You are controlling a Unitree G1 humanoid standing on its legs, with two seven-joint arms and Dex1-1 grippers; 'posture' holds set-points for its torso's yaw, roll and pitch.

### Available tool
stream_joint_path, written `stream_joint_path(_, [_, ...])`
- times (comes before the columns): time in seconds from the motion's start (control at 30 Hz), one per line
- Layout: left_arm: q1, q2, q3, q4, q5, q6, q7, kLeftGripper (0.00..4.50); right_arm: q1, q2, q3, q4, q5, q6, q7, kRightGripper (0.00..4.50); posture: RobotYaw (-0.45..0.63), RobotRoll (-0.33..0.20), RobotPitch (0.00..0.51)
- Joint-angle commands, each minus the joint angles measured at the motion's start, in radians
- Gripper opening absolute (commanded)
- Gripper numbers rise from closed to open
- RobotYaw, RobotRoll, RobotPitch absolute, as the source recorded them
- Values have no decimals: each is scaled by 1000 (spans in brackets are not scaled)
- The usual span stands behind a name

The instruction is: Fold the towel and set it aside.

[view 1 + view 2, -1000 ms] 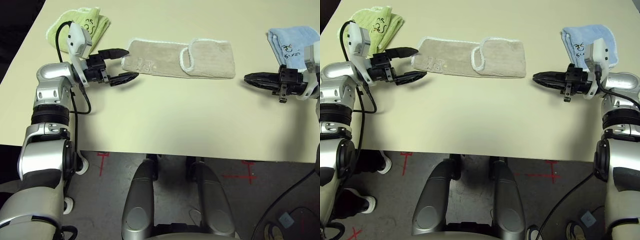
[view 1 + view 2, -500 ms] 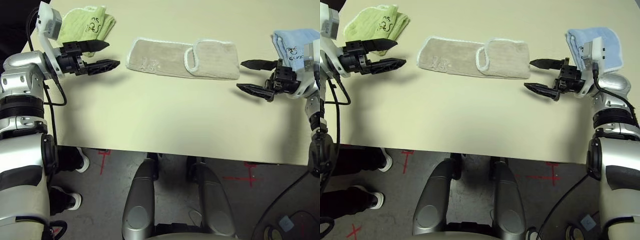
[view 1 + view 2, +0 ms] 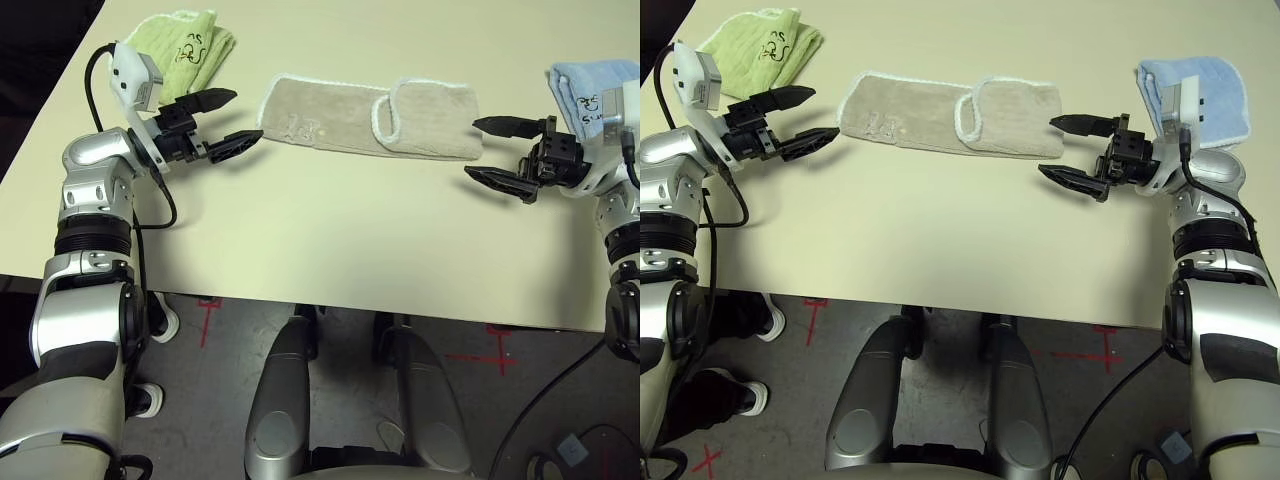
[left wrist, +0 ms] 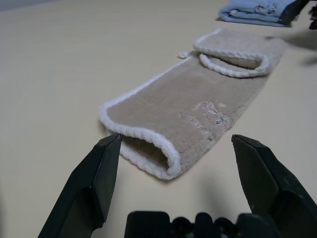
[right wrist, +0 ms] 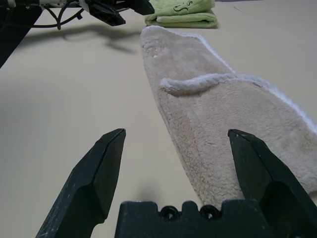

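While the beige towel (image 3: 368,116) is lying folded lengthwise across the frame's upper middle, the left gripper (image 3: 225,122) and right gripper (image 3: 497,151) are hovering wide open, empty, flanking its ends.

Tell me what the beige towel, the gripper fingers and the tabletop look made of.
Beige towel: soft terry cloth, fuzzy pile, white corded edging.
Left gripper and right gripper fingers: probably hard black plastic, matte, smooth faces.
Table: smooth cream laminate or similar, faint sheen; hard to confirm.

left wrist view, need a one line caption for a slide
Open left gripper lined up on the near end of the folded beige towel, light-blue towel beyond.
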Motion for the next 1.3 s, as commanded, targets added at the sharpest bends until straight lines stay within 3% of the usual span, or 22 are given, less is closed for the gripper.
stream_joint_path(0.03, [0, 66, -48, 14, 34, 217, -37, 4500, 23, -13, -1, -23, 2, 4, 9, 4492, 135, 0, 365])
stream_joint_path(0.23, [-123, 108, -56, -43, -37, 917, 8, 4500, 29, -18, 5, -32, -4, 8, 9, 4492, 138, 0, 364])
stream_joint_path(0.4, [-188, 104, -49, -79, -83, 1250, 50, 4500, 26, -15, 9, -36, -9, 10, 9, 4492, 140, 0, 368])
stream_joint_path(0.53, [-210, 77, -25, -101, -132, 1436, 108, 4500, 24, -13, 9, -38, -14, 7, 9, 4492, 133, 0, 371])
stream_joint_path(0.9, [-219, 12, 106, -78, -178, 1573, 354, 4500, 26, -21, 7, -54, -20, 8, 9, 4492, 121, 0, 376])
stream_joint_path(1.3, [-257, -100, 260, 30, -209, 1404, 576, 4500, 8, -23, 0, -37, -42, -8, 9, 4492, 123, 0, 378])
